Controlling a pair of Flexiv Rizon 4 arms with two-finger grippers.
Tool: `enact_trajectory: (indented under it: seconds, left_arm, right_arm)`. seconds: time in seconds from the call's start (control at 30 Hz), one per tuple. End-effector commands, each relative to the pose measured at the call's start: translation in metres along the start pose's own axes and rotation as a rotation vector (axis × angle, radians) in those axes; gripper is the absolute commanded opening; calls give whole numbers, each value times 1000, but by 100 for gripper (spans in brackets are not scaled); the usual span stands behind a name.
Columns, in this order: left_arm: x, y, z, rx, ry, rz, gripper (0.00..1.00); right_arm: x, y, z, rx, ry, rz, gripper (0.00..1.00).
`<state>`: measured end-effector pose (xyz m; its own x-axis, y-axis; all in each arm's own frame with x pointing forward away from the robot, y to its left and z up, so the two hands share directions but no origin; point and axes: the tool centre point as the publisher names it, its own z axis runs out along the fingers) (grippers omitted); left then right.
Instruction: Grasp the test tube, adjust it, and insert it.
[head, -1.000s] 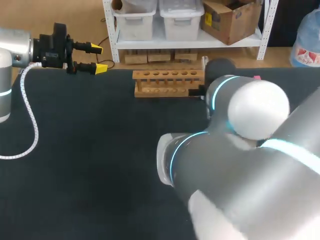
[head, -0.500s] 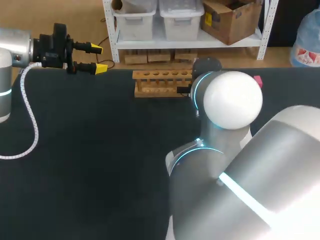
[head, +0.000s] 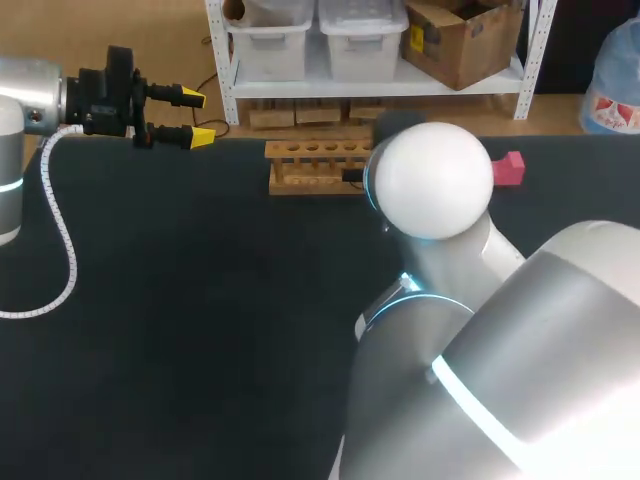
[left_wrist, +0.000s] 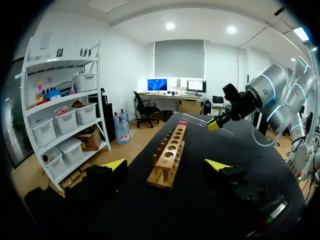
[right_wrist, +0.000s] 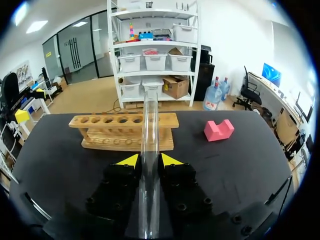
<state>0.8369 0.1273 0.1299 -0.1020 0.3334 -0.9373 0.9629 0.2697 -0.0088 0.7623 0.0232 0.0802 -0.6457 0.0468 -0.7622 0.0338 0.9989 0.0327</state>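
A clear glass test tube lies lengthwise between the yellow-tipped fingers of my right gripper, which is shut on it. The tube points at the wooden rack ahead, whose row of holes faces up. In the head view my right arm's white elbow hides that gripper and the rack's right end. The left wrist view shows the right gripper with the tube above the rack's far end. My left gripper is open and empty at the table's back left edge.
A pink notched block sits on the black table to the right of the rack, also seen as the pink block in the right wrist view. A white coiled cable hangs from my left arm.
My right arm's elbow has swung left in the head view, uncovering the pink block and hiding more of the rack. The left arm has kept still.
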Motion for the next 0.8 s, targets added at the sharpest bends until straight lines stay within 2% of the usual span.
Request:
enact_trajectory:
  seconds: [0.03,0.43,0.8]
  left_arm:
    - [1,-2,0,-5,-2,2,100]
    - [1,-2,0,-5,-2,2,100]
    - [1,-2,0,-5,-2,2,100]
  right_arm:
    - [-1,4,4,-4,6,-1,0]
    - [0,11,18,-25,28,-6,0]
    - [-10,15,39,-24,32,-6,0]
